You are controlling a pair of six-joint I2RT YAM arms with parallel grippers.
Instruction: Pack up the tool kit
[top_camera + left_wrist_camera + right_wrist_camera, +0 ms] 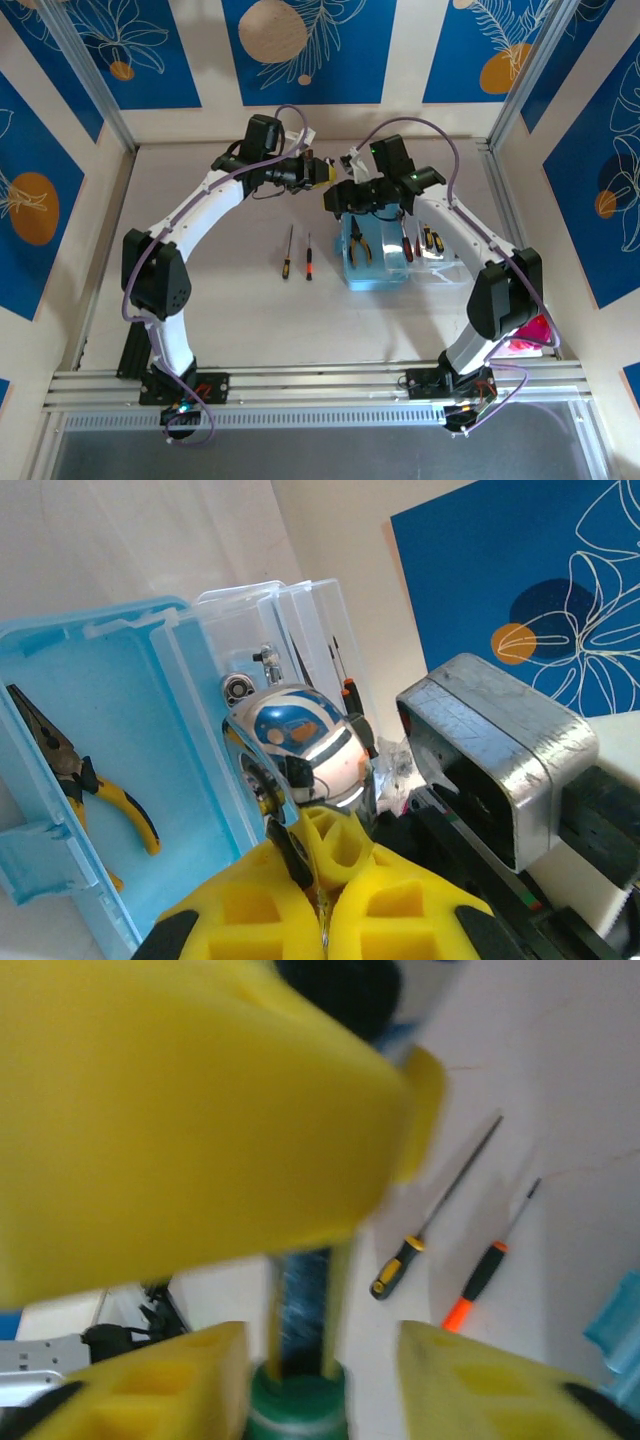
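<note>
The light-blue case (378, 280) lies open at centre right, its clear lid (445, 265) folded out to the right. Yellow-handled pliers (360, 245) rest in the case (150, 730); the pliers (90, 780) lie by its left wall. Red and yellow-black tools (407, 243) sit on the lid. Left of the case lie a yellow-black screwdriver (288, 252) (400, 1260) and an orange-black screwdriver (309, 257) (480, 1280). My left gripper (322, 172) (316, 855) is shut on a thin part of a chrome-headed tool (300, 745). My right gripper (338, 196) (325, 1370) is open around a green-ended piece (298, 1400).
Both arms meet above the table's back middle, behind the case. Aluminium rails (320, 380) run along the near edge and posts stand at the back corners. A pink object (530, 335) lies behind the right arm's elbow. Blue patterned panels line the walls.
</note>
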